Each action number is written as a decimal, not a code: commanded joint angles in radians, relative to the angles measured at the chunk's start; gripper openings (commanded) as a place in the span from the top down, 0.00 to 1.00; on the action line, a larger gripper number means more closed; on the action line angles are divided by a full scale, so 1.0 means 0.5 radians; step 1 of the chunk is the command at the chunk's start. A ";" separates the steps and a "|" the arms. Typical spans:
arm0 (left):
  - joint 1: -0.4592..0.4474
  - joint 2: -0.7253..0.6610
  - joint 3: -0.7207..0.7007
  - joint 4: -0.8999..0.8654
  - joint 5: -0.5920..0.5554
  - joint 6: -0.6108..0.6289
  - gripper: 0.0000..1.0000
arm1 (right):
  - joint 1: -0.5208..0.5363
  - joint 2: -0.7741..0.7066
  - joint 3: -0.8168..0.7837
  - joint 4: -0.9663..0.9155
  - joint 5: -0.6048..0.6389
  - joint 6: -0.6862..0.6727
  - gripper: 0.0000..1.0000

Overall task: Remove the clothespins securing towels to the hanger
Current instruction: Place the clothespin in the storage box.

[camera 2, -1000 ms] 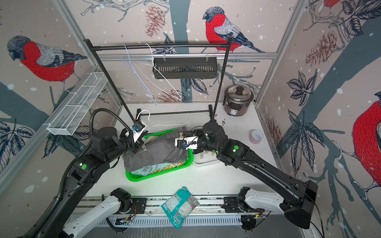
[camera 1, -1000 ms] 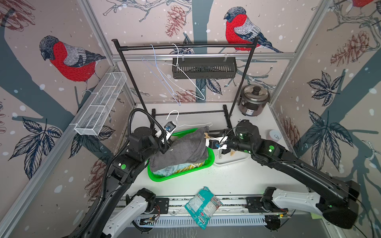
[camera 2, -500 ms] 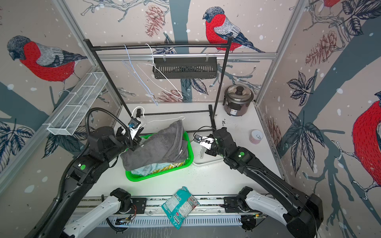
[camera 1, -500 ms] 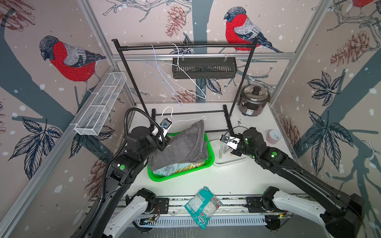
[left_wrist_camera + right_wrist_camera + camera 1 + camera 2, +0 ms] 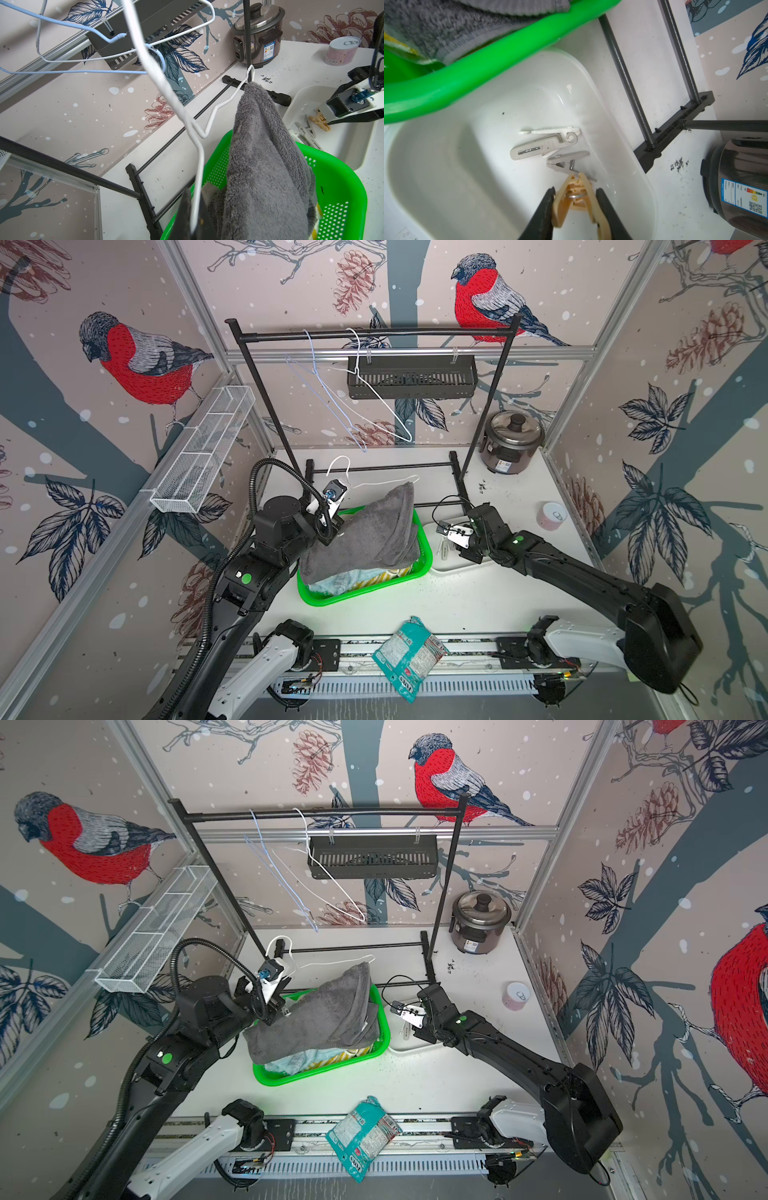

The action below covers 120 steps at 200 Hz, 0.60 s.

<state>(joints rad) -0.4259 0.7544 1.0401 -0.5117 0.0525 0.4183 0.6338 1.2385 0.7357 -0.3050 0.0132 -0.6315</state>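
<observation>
My left gripper (image 5: 195, 199) is shut on the white wire hanger (image 5: 187, 116) and holds it over the green basket (image 5: 424, 560). The dark grey towel (image 5: 374, 531) hangs from the hanger's far end into the basket. It lies over the light blue towel (image 5: 332, 585) and the striped towel (image 5: 386, 574). My right gripper (image 5: 575, 190) hovers low over the white tray (image 5: 467, 166). A tan clothespin (image 5: 560, 205) sits between its fingers, legs spread against them. A whitish clothespin (image 5: 546, 145) and a grey clothespin (image 5: 566, 161) lie in the tray.
A black rack (image 5: 374, 333) stands behind the basket, with two bare wire hangers (image 5: 357, 406) on its top bar. A rice cooker (image 5: 513, 443) and a pink can (image 5: 550, 514) stand at the back right. A snack bag (image 5: 409, 655) lies on the front rail.
My right gripper has moved from the towel to over the tray with the tan clothespin, and its jaws have widened. My left gripper still holds the hanger at about the same height.
</observation>
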 commanded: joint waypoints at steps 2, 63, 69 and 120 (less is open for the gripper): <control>0.005 -0.008 0.004 0.097 0.035 0.001 1.00 | -0.007 0.045 -0.001 0.019 -0.050 0.015 0.67; 0.007 -0.015 0.008 0.082 0.045 0.010 1.00 | -0.016 0.037 0.027 0.027 -0.130 0.048 0.38; 0.005 -0.017 0.009 0.082 0.048 0.010 1.00 | -0.022 0.037 0.025 0.030 -0.143 0.049 0.34; 0.008 -0.006 0.027 0.066 0.111 0.006 1.00 | -0.050 -0.257 0.013 0.114 -0.258 0.073 0.26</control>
<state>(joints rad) -0.4255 0.7490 1.0405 -0.5129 0.0765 0.4191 0.6106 1.1584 0.7414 -0.2913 -0.0715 -0.6060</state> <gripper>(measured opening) 0.058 0.736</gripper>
